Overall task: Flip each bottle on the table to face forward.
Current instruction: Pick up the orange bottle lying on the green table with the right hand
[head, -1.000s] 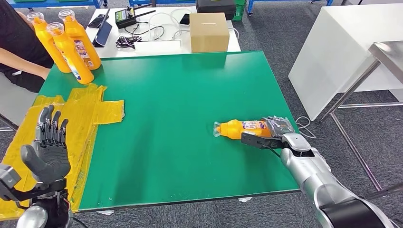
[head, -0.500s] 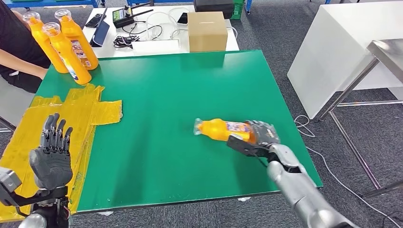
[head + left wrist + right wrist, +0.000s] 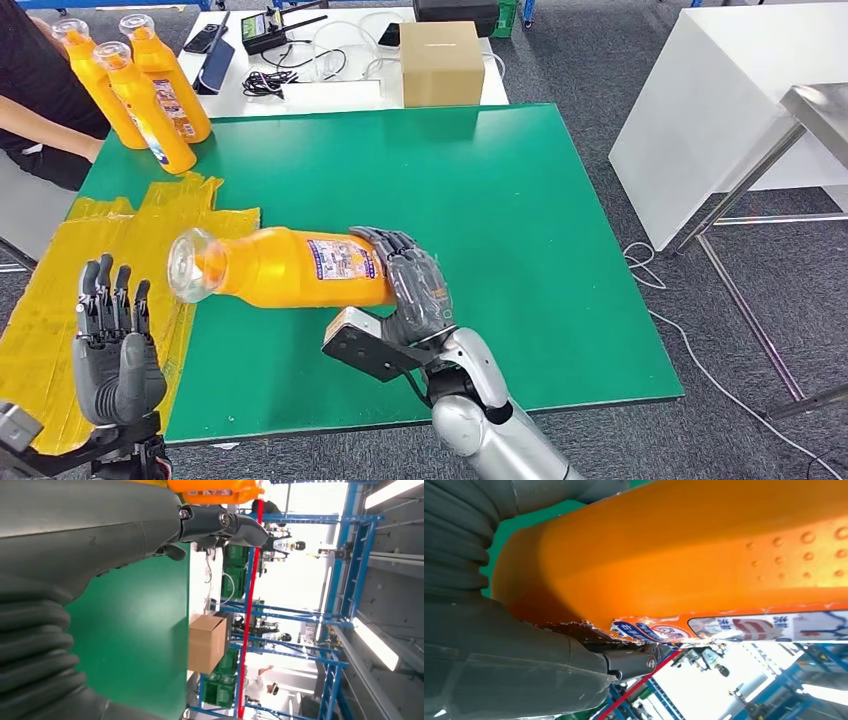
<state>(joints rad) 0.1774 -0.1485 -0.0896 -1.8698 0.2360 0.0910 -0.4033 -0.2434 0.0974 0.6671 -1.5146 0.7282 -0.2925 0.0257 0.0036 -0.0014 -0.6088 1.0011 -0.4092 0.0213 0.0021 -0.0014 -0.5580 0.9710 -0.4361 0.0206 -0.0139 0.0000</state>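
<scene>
My right hand (image 3: 412, 285) grips the base end of an orange bottle (image 3: 290, 268) and holds it on its side above the green table (image 3: 500, 180), clear cap pointing left, printed label facing up. Close up, the same bottle (image 3: 684, 555) shows its orange wall and label edge, with my right hand's fingers (image 3: 624, 662) wrapped under it. My left hand (image 3: 112, 345) is raised over the yellow taped patch at the front left, fingers apart and upright, holding nothing. Its fingertips (image 3: 235, 525) point up and toward the back of the table. Three more orange bottles (image 3: 150, 85) stand upright at the far left corner.
A person in a black top (image 3: 40, 90) sits at the table's far left. A cardboard box (image 3: 440, 62) sits on a white table behind, with cables and devices (image 3: 270, 40). A white cabinet (image 3: 720, 90) and a metal table frame (image 3: 780, 160) stand to the right.
My right hand has lifted the bottle off the table's right side and carried it left and toward me. The left hand has sunk a little, still with fingers spread.
</scene>
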